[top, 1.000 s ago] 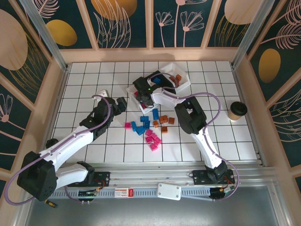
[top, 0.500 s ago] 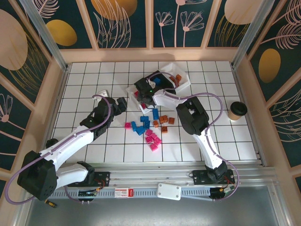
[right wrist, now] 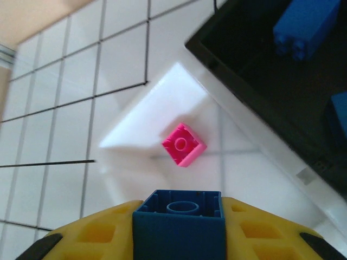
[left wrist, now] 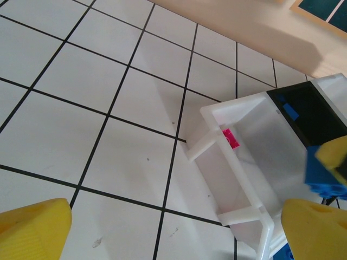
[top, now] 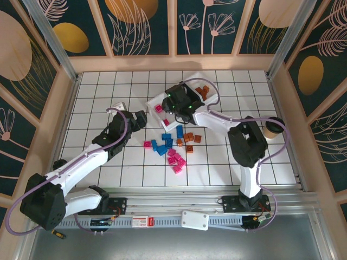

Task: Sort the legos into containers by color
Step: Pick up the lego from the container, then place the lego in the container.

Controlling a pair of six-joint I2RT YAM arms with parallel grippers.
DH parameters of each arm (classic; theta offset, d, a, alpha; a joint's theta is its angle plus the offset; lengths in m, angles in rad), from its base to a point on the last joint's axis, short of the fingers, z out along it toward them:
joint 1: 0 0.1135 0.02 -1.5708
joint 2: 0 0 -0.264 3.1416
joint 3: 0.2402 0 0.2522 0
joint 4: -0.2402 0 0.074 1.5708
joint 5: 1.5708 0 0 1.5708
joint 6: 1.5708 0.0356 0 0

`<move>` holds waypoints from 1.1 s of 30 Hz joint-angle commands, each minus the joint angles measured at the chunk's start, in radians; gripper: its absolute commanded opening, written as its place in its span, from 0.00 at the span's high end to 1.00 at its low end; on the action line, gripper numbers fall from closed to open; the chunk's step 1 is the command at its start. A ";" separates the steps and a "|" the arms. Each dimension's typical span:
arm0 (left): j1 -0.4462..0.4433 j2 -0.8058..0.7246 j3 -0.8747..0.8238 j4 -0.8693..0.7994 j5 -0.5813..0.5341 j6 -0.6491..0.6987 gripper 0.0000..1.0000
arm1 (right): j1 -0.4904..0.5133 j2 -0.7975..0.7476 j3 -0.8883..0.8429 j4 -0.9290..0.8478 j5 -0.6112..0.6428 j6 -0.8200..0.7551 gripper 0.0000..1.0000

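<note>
Swung onward and tightened, clamped on a blue lego [right wrist: 179, 208].
Right gripper [right wrist: 179, 230] narrow around it, black tray [right wrist: 255, 76] ahead-right for release; left gripper [left wrist: 173, 225] wide, empty.

In the right wrist view the blue brick [right wrist: 179, 216] pinched in the right gripper [right wrist: 179, 227] is cut by the bottom edge, and the black tray [right wrist: 244, 70] runs off the top and right edges. From above, that gripper covers the black tray near the far edge of the table [top: 108, 162], so its contents cannot be read. In the left wrist view the fingers [left wrist: 33, 228] of the left gripper [left wrist: 176, 216] are cropped at the bottom corners, and the white tray [left wrist: 233, 102] runs off the bottom edge.
</note>
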 commanded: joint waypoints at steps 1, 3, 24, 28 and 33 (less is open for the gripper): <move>-0.002 0.007 0.030 -0.011 0.009 -0.018 0.01 | -0.065 -0.060 -0.042 0.029 -0.106 -0.033 0.86; -0.003 0.012 0.028 -0.010 0.016 -0.021 0.01 | -0.111 -0.085 -0.059 0.012 -0.133 -0.054 0.86; -0.002 0.085 0.044 0.007 0.083 -0.031 0.01 | -0.239 0.248 0.387 -0.277 0.012 -0.398 0.38; -0.002 0.099 0.047 0.013 0.089 -0.029 0.01 | -0.250 0.211 0.362 -0.265 0.062 -0.425 0.36; -0.003 0.115 0.050 0.020 0.103 -0.027 0.01 | -0.270 0.234 0.370 -0.298 0.109 -0.457 0.35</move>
